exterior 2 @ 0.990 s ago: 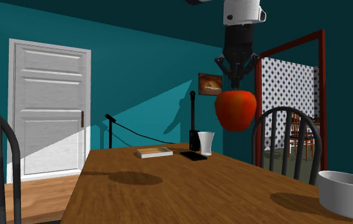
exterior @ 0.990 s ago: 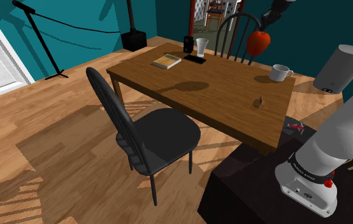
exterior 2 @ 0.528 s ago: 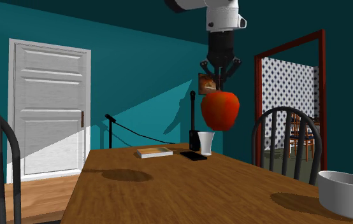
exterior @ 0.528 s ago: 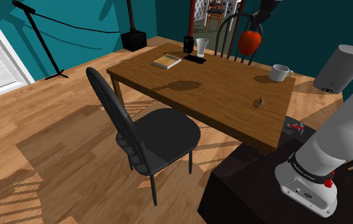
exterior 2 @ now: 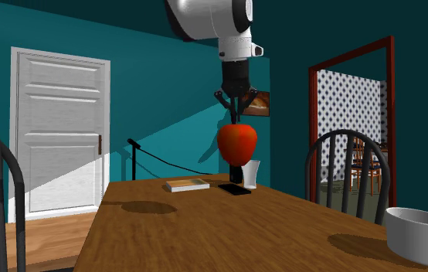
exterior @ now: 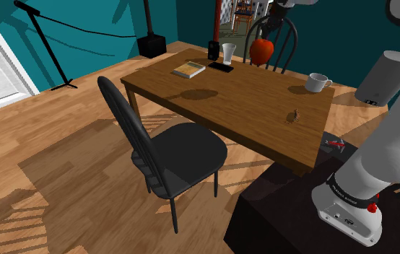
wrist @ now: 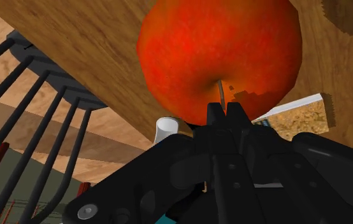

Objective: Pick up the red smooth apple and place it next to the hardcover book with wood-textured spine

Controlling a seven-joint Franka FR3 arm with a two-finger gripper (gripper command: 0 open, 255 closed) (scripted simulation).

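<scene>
While the shoulder view takes in two black spindle-back chairs [exterior: 170, 148], the second exterior view adds a white panelled door [exterior 2: 58, 131]. Up close in the wrist view, the black two-finger gripper [wrist: 225, 109] is pinched tight on the stem of the glossy red-orange round apple [wrist: 220, 54]. The apple hangs above the far side of the brown wooden table [exterior: 256, 104], to the shoulder view's right of the one tan hardcover book [exterior: 188, 69]. One white mug [exterior: 317, 82], one white cup [exterior: 229, 52].

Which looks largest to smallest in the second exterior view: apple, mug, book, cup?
Wide white mug, swollen by nearness to the camera.
Round red apple.
Flat tan hardcover book and white tapered cup: too alike to rank.
</scene>
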